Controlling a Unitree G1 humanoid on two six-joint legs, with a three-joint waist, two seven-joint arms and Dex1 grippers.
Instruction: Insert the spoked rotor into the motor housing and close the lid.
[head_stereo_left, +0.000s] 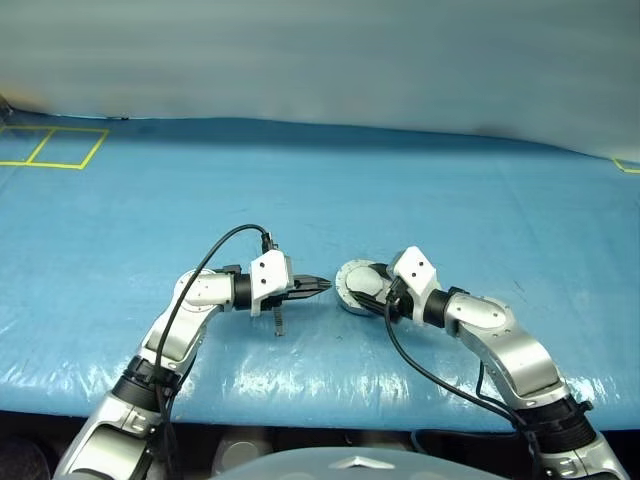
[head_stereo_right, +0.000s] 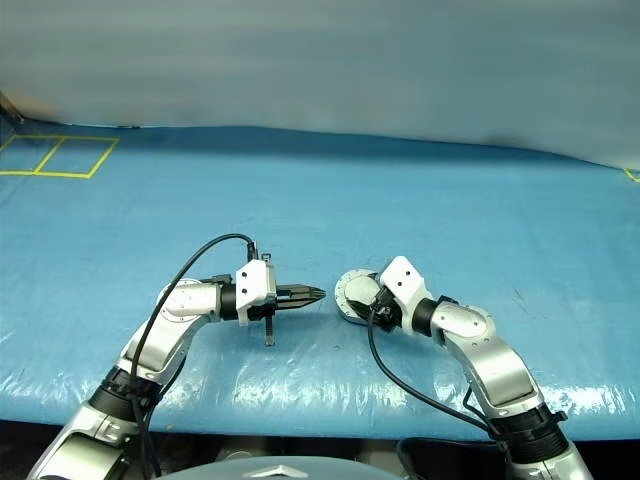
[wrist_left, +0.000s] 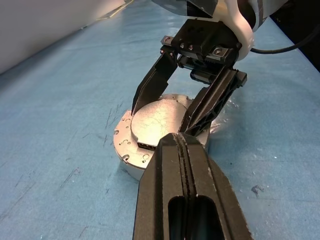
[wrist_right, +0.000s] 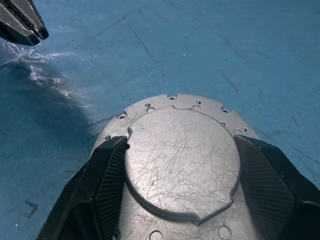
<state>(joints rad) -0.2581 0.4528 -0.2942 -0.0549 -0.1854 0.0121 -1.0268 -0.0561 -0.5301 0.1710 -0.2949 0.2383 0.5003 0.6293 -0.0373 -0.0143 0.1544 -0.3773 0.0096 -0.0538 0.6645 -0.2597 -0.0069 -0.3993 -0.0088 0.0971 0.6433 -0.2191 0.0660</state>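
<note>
Right gripper (wrist_right: 180, 165) jaws spread wide, straddling the closed motor housing (head_stereo_left: 357, 292) at table (head_stereo_left: 480, 200) centre, fingers at 3 and 9 o'clock of the lid (wrist_right: 182, 162); contact unclear. Left gripper (head_stereo_left: 318, 286) pinched shut, empty, just off housing's 9 o'clock. Lid down, plain scratched grey face up, bolt-holed flange around it. Looks like final seating; next probably press flush or let go

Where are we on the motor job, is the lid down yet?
Looks done: the lid lies flat on the motor housing, plain grey face up; the rotor isn't visible, presumably inside. In hand: the right gripper straddles the lid, fingers open. The left gripper is shut alongside. Left: confirm seating, withdraw.
</note>
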